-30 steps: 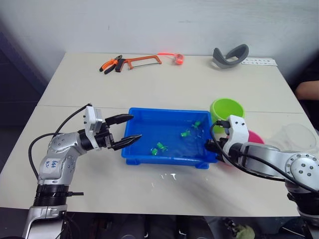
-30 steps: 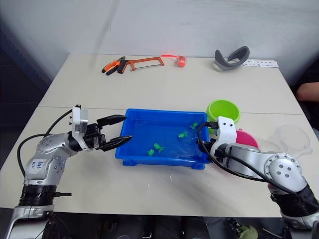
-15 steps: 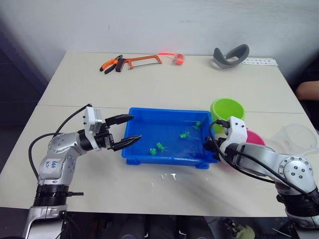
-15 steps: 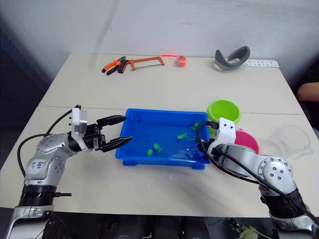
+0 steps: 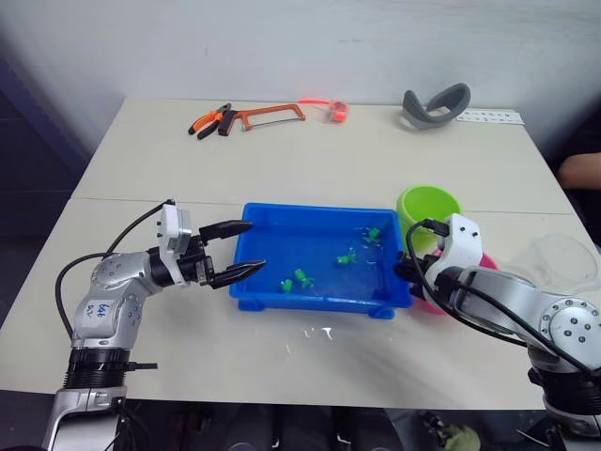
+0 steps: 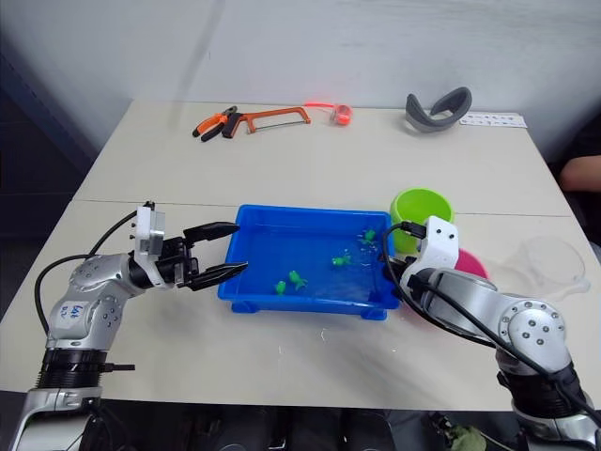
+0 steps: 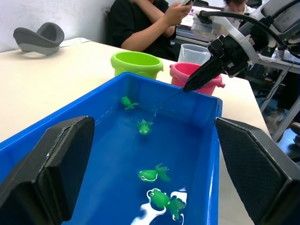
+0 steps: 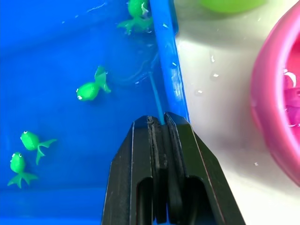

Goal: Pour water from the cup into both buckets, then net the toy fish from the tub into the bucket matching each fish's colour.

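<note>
Four green fish (image 5: 300, 277) in blue tub (image 5: 282, 218)

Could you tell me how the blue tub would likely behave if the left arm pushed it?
The tub holds water, so it is probably heavy and would slosh. Shallow and wide, it seems unlikely to tip. Droplets on the table suggest it may slide.
</note>
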